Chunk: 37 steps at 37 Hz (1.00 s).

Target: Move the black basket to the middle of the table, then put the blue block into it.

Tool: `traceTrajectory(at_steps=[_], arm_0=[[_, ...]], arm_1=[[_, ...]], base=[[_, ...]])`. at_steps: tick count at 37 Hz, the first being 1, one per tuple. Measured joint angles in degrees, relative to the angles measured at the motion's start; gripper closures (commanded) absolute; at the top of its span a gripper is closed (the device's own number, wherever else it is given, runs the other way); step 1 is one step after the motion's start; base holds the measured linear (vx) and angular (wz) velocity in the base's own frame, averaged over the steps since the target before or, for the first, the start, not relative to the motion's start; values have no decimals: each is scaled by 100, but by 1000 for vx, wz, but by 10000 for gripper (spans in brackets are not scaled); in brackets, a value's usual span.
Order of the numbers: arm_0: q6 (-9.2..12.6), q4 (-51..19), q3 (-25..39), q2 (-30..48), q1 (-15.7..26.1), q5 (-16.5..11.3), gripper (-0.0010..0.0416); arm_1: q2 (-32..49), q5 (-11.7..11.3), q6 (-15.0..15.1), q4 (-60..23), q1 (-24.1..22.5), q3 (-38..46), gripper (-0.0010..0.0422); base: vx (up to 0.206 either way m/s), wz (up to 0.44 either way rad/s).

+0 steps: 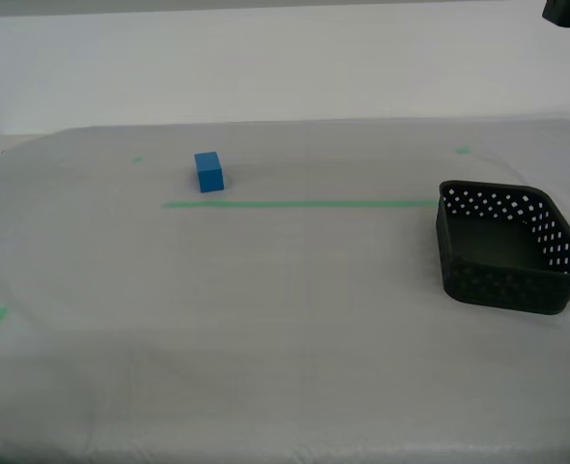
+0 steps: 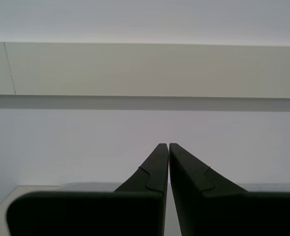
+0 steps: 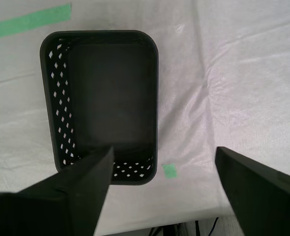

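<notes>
Black basket (image 1: 510, 247): empty, at the exterior view's right on our bench (image 1: 266, 319), off to one side of our first end effector (image 3: 162, 184), spread wide. Blue block (image 1: 209, 172): far left. Second end effector (image 2: 164, 167): pressed together, aimed away.

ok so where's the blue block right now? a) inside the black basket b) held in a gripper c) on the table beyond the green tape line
c: the blue block sits on the table just past the green tape line, far from the empty black basket.
</notes>
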Motion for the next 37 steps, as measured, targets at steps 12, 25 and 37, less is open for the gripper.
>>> traceTrajectory(at_steps=[12, 25, 37], arm_0=[[160, 306, -90, 350, 140, 15, 19], [568, 1279, -1086, 348, 195, 0, 6], [619, 2481, -1908, 348, 195, 0, 6]], arm_1=[[0, 0, 0, 0, 0, 0, 412], [0, 0, 0, -2, 0, 0, 412], [0, 0, 0, 0, 0, 0, 412]], base=[[0, 0], [0, 0], [0, 0]])
